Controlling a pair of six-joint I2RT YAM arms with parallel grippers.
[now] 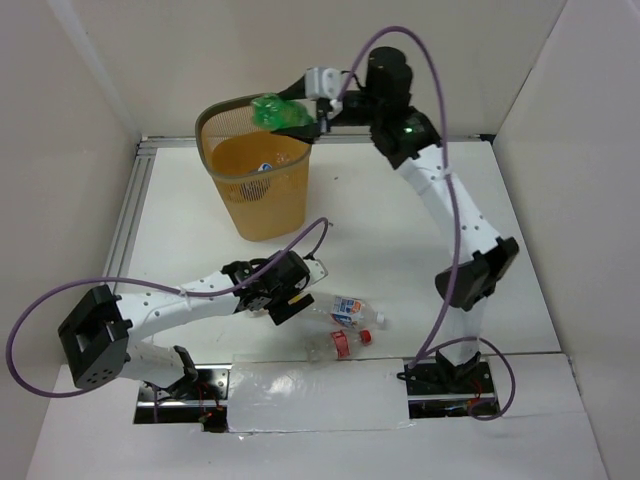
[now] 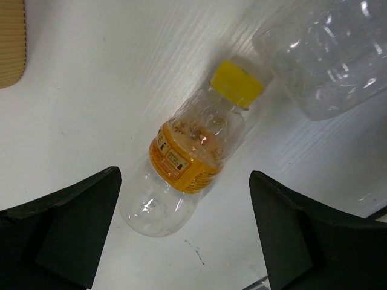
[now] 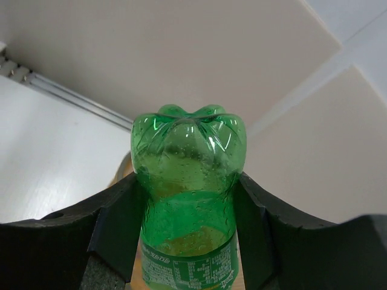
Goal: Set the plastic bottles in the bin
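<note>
Green bottle (image 3: 187,181): gripped across its body by the right gripper (image 3: 188,232), ribbed base pointing away from the wrist, in the air over the far right rim of the bin (image 1: 252,205).
Right gripper: jaws part-way closed, both pads pressed on the bottle's sides.
Bin: orange mesh, upright on the far left of the table (image 1: 420,240); a binned bottle (image 1: 265,167), showing some blue, lies at its bottom.
Left gripper (image 2: 184,202): jaws spread fully, nothing in them; it hangs low over the table, in front of the bin.
Yellow-capped bottle (image 2: 188,154): clear with an orange label, on its side on the table, framed between the spread fingers (image 2: 60,235) and touching neither.
Clear bottle (image 2: 329,54): lies just beyond the yellow cap; whether they touch I cannot tell.
Loose bottles: a blue-and-red-labelled bottle (image 1: 352,312) and a red-labelled bottle (image 1: 340,345) lie on their sides just right of the left gripper, between the two arm bases.
</note>
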